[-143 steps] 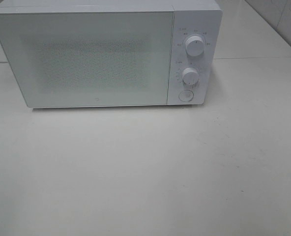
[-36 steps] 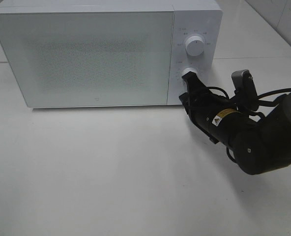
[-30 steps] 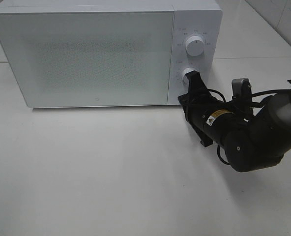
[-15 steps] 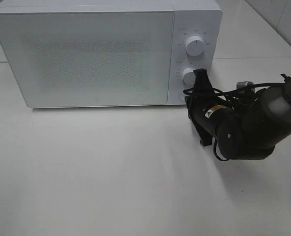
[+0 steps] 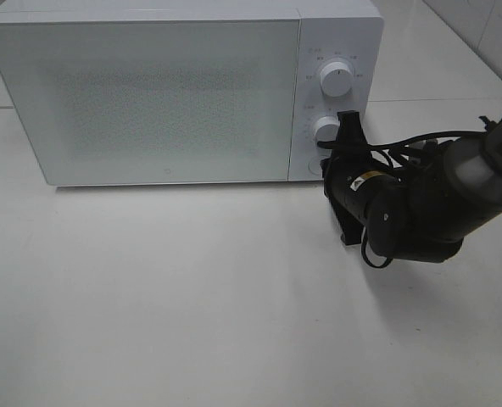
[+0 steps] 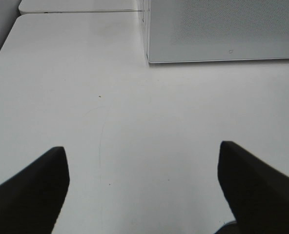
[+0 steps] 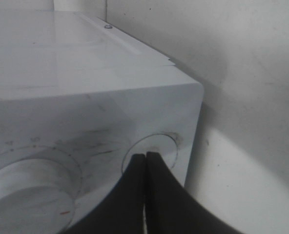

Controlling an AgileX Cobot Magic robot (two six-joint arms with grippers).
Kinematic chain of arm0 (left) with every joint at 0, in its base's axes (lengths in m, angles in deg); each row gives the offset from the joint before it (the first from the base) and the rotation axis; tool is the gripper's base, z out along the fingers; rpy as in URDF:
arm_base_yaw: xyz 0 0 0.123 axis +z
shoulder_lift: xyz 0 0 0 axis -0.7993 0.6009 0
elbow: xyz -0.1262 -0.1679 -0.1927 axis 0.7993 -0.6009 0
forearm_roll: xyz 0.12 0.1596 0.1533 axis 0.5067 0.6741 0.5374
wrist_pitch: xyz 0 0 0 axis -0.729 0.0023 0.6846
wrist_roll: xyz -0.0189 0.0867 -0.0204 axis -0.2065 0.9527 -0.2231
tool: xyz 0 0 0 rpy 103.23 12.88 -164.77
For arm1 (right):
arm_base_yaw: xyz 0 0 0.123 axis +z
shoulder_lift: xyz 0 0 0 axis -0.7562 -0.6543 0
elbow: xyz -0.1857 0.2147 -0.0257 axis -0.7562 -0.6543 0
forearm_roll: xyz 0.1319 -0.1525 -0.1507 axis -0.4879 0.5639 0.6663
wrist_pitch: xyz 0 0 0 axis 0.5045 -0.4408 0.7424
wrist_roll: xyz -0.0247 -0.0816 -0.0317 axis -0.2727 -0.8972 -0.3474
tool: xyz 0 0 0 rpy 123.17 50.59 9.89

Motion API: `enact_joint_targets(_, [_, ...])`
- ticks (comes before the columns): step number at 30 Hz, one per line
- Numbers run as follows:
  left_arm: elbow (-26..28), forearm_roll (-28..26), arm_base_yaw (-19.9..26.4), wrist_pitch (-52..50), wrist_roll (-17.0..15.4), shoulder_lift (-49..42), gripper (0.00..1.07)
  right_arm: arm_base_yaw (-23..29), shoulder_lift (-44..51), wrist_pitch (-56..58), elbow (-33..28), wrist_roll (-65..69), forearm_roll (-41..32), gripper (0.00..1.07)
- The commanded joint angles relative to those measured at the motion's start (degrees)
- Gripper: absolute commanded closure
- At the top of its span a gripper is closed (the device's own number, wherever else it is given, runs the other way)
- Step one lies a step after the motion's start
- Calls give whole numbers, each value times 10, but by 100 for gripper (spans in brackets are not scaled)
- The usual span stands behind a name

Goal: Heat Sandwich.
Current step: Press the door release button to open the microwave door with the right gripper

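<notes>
Your right gripper [image 7: 145, 157] is pinched shut on nothing, its tips on the round button [image 7: 159, 146] at 5 o'clock on the microwave [image 5: 149, 102] front. Your left gripper [image 6: 142, 146] gapes wide, empty. The sandwich is hidden; you cannot tell where it lies.

The microwave [image 5: 149, 93] is sitting on the table [image 5: 192, 305], toward twelve o'clock. On its three o'clock side, the upper knob [image 5: 337, 79] is sitting at twelve o'clock of the lower knob [image 5: 326, 130], the button [image 7: 156, 144] at six, with the right gripper [image 7: 145, 155] sitting right at it.
</notes>
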Motion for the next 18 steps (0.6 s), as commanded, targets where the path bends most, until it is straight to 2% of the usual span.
enact_joint_targets(1, [-2,-2,-3,-7,-1,-10,30,1,3,12,4,-6,-7,107])
enact_joint_targets(18, [-2,-2,-3,-7,-1,-10,30,-1,3,11,12,-32,-20,107])
